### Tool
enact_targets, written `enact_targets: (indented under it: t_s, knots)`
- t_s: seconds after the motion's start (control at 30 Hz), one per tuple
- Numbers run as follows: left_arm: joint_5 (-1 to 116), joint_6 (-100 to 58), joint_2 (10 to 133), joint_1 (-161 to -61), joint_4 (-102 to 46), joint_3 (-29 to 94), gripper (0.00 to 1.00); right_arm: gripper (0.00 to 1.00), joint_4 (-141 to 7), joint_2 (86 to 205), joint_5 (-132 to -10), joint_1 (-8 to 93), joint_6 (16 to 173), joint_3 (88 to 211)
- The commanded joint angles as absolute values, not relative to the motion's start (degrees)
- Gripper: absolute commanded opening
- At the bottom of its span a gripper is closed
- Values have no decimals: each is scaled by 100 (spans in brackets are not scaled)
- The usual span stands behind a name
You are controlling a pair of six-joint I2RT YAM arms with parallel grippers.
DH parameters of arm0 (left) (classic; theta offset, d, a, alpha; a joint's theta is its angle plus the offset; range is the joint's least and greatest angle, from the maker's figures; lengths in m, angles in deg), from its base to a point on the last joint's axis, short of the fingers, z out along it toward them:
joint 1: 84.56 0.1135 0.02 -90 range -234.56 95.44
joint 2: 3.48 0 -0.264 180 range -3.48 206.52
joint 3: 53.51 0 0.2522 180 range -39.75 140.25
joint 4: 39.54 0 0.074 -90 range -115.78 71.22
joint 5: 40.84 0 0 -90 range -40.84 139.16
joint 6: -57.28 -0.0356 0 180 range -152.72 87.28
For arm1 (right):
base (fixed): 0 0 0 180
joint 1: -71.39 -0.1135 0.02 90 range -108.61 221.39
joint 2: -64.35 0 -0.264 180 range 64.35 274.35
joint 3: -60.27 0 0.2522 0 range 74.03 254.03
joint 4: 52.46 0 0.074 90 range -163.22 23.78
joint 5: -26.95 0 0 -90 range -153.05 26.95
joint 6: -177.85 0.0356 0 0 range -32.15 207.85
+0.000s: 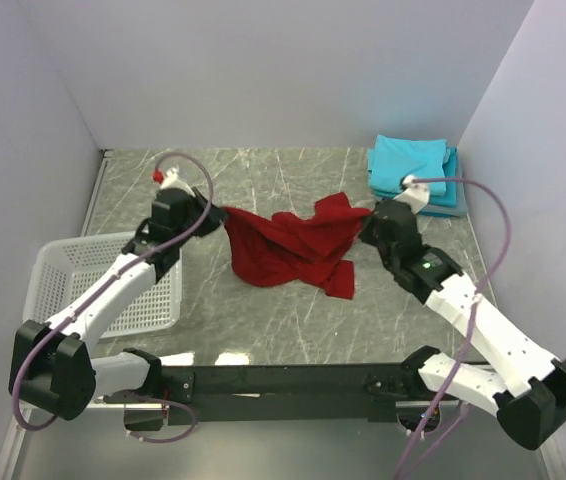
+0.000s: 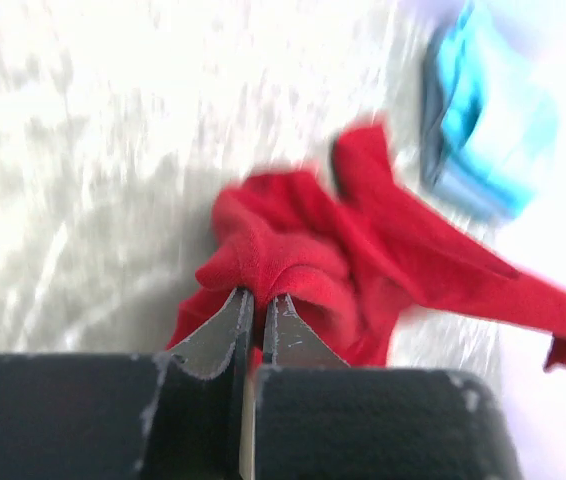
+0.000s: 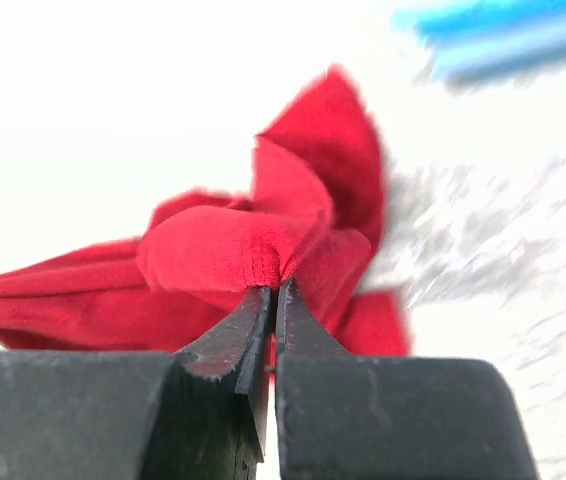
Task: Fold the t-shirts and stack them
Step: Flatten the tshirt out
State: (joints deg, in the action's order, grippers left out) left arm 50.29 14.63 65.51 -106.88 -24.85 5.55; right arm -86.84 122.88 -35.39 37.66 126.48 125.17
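Observation:
A deep red t-shirt [image 1: 293, 248] hangs crumpled between my two grippers over the middle of the table. My left gripper [image 1: 213, 212] is shut on its left edge; in the left wrist view [image 2: 260, 295] the jaws pinch a red fold [image 2: 293, 255]. My right gripper [image 1: 368, 226] is shut on the shirt's right edge; in the right wrist view [image 3: 275, 288] the jaws pinch a hemmed red fold [image 3: 233, 250]. Folded turquoise and grey-blue t-shirts [image 1: 413, 170] lie stacked at the back right, also blurred in the left wrist view [image 2: 488, 120].
A white plastic lattice basket [image 1: 83, 285] stands at the left near the left arm. Grey marbled table [image 1: 263, 320] with walls on three sides. A black rail [image 1: 293, 382] runs along the near edge.

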Motion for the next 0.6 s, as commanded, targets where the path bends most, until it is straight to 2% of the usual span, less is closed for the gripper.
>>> enact_targets:
  t_s: [0.0,0.4,0.57]
  knots:
    - [4969,1010,6289,-10495,-2385,1524,0,0,-8537,11947,-3634,4063,11723,13315]
    - [4609,-28,5278,-10495,-1673,4117,0,0,-9065,11173,-3387,4239,10482,16286]
    - [4494,-213,4742,-10495,-1453,4655,0,0,-9381,10787,-3413,4230,10253,16991]
